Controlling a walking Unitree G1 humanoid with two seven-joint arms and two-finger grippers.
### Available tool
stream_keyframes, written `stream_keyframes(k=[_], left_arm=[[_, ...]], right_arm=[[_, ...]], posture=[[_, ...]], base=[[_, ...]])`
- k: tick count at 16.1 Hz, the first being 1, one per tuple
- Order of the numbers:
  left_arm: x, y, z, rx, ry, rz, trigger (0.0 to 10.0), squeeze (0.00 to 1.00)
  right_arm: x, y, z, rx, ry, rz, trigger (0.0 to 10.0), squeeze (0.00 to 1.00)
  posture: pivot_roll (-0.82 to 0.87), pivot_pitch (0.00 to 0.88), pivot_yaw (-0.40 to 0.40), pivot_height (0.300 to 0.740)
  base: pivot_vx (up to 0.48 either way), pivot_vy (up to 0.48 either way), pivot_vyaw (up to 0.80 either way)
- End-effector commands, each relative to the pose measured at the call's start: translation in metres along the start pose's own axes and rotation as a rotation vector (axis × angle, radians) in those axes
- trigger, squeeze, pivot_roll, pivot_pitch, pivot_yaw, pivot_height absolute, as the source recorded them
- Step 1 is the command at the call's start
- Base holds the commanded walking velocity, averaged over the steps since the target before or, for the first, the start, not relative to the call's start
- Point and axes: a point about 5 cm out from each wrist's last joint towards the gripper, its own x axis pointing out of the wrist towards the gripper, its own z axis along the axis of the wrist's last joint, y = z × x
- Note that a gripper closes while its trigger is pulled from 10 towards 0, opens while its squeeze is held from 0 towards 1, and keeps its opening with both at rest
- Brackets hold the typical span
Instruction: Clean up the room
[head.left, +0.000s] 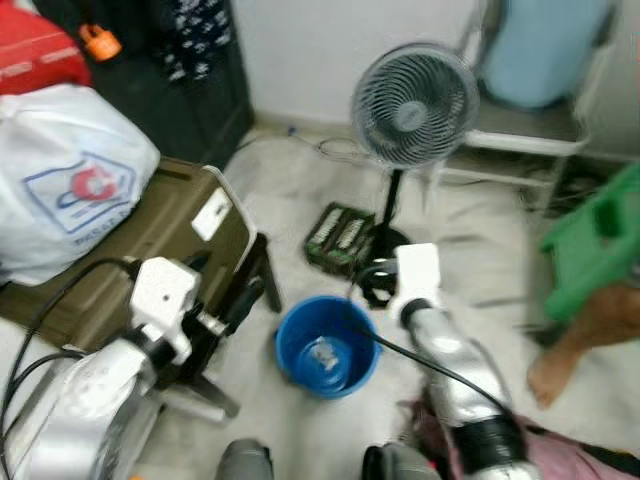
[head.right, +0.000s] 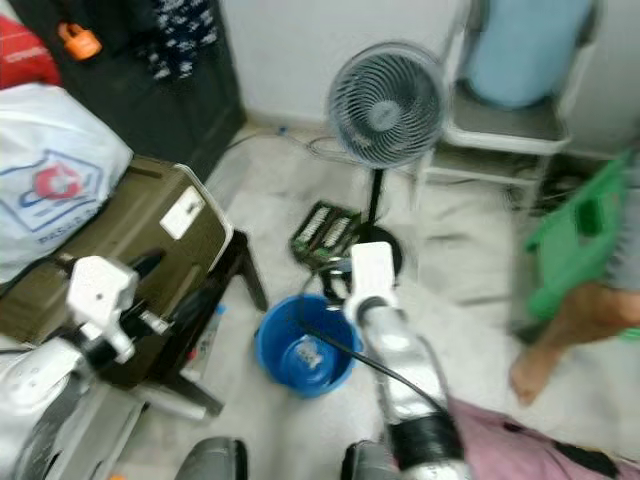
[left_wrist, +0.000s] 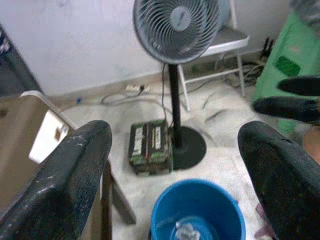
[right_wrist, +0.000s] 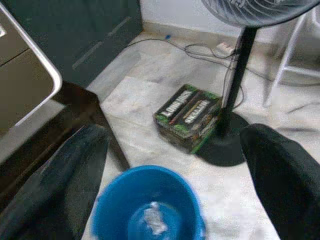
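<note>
A blue bucket (head.left: 300, 350) stands on the pale floor just before me, with a small crumpled scrap (right_wrist: 152, 220) at its bottom. My left gripper (left_wrist: 175, 132) hovers to the left of the bucket, next to the olive case, its fingers (head.left: 245, 298) wide open and empty. My right gripper (right_wrist: 175, 135) hangs over the bucket's far right rim, also open and empty. Its fingers (left_wrist: 292, 100) show apart in the left wrist view. A green and black box (head.left: 340, 238) lies on the floor beyond the bucket, beside the fan's base.
A standing fan (head.left: 413, 100) rises behind the bucket, with cables on the floor. An olive case (head.left: 150, 240) with a white bag (head.left: 70, 180) sits left. A person's bare foot (head.left: 555, 368) and a green object (head.left: 590, 240) are right. Pink cloth (head.left: 570, 455) lies near my feet.
</note>
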Motion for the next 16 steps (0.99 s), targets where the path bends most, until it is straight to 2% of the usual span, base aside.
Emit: stream_keyframes(k=[1, 2, 3, 6, 7, 8, 9, 11, 13, 16], left_arm=[[0.006, 0.002, -0.003, 0.013, 0.001, 0.007, 10.0, 0.00], [0.016, 0.002, -0.005, 0.018, -0.021, -0.002, 10.0, 0.00], [0.022, 0.003, -0.004, 0.022, -0.037, -0.001, 10.0, 0.00], [0.036, 0.011, -0.005, 0.020, -0.073, 0.054, 10.0, 0.00], [0.043, 0.016, -0.013, -0.020, -0.068, 0.130, 10.0, 0.00], [0.045, 0.018, -0.018, -0.050, -0.058, 0.168, 10.0, 0.00], [0.045, 0.020, -0.024, -0.080, -0.057, 0.196, 10.0, 0.00], [0.047, 0.019, -0.034, -0.107, -0.055, 0.219, 10.0, 0.00], [0.053, 0.015, -0.032, -0.135, -0.076, 0.205, 10.0, 0.00], [0.056, 0.011, -0.032, -0.152, -0.106, 0.180, 10.0, 0.00]], right_arm=[[-0.002, -0.001, 0.001, -0.010, 0.023, 0.029, 10.0, 1.00], [-0.014, -0.013, -0.002, -0.014, 0.043, 0.022, 10.0, 1.00], [-0.021, -0.019, -0.002, -0.004, 0.033, 0.004, 10.0, 1.00], [-0.040, -0.024, 0.004, 0.043, -0.020, -0.007, 10.0, 1.00], [-0.050, -0.023, 0.008, 0.073, -0.099, -0.030, 10.0, 0.63], [-0.052, -0.021, 0.010, 0.068, -0.138, -0.040, 10.0, 0.00], [-0.051, -0.021, 0.015, 0.062, -0.176, -0.041, 10.0, 0.00], [-0.046, -0.025, 0.026, 0.061, -0.224, -0.054, 10.0, 0.00], [-0.041, -0.025, 0.029, 0.074, -0.239, -0.061, 10.0, 0.00], [-0.045, -0.019, 0.025, 0.072, -0.248, -0.057, 10.0, 0.00]], posture=[[0.06, 0.000, 0.048, 0.740], [0.03, 0.000, 0.046, 0.740], [0.02, 0.000, 0.043, 0.740], [-0.02, 0.000, 0.031, 0.740], [-0.05, 0.000, 0.031, 0.740], [-0.05, 0.000, 0.035, 0.740], [-0.06, 0.000, 0.041, 0.740], [-0.07, 0.000, 0.040, 0.740], [-0.06, 0.000, 0.033, 0.740], [-0.06, 0.000, 0.030, 0.740]], base=[[0.000, 0.000, 0.00], [0.000, 0.000, 0.00], [0.000, 0.000, 0.00], [0.000, 0.000, 0.00], [0.000, 0.000, 0.00], [0.000, 0.000, 0.00], [0.000, 0.000, 0.00], [0.000, 0.000, 0.80], [0.000, 0.000, 0.80], [0.000, 0.000, 0.80]])
